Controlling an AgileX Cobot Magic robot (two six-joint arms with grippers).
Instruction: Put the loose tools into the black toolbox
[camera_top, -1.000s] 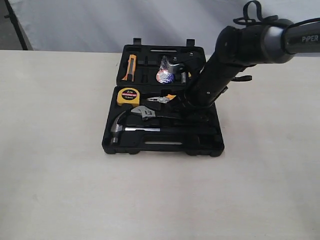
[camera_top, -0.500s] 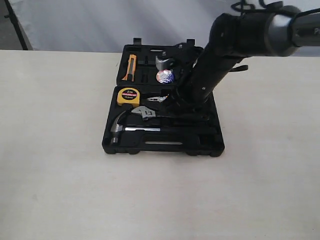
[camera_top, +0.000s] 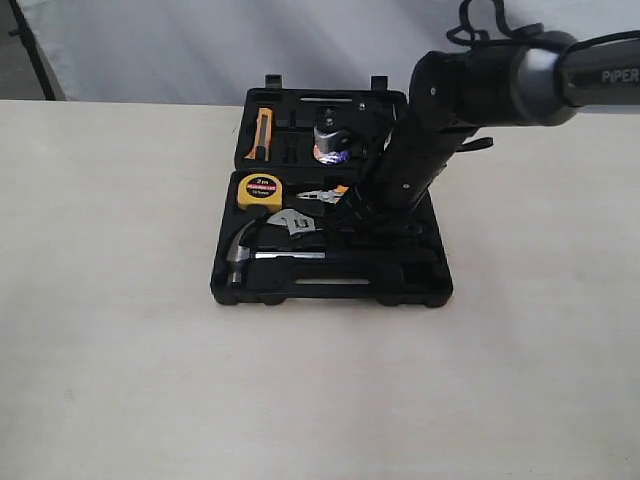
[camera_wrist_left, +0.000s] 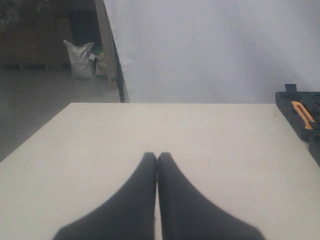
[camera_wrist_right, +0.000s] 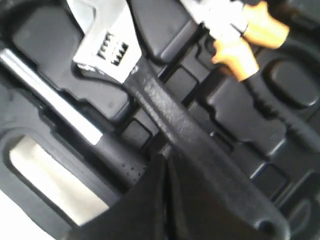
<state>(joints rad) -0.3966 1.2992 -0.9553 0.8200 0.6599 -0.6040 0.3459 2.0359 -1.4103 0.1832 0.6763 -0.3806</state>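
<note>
R arm (camera_top: 430, 140): enters ext. view from upper right, slants steeply down-left over near half of large black plastic two-halved toolbox (camera_top: 330, 292).
R gripper (camera_wrist_right: 166, 162): jaws fully together, nothing pinched. Tips right at handle of black adjustable wrench w/ silver jaw (camera_wrist_right: 160, 112); contact unclear.
Wrench lies in near half, just beyond steel claw hammer w/ chrome shaft (camera_top: 245, 255).
Small black tape roll, blue-red label (camera_top: 330, 153): in far half.
L gripper (camera_wrist_left: 157, 160): jaws together, empty, high over cream tabletop (camera_wrist_left: 100, 135), box off to side.

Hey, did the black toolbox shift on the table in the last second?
Yes. The toolbox slid slightly right in the exterior view, away from the dark pole at far left.
</note>
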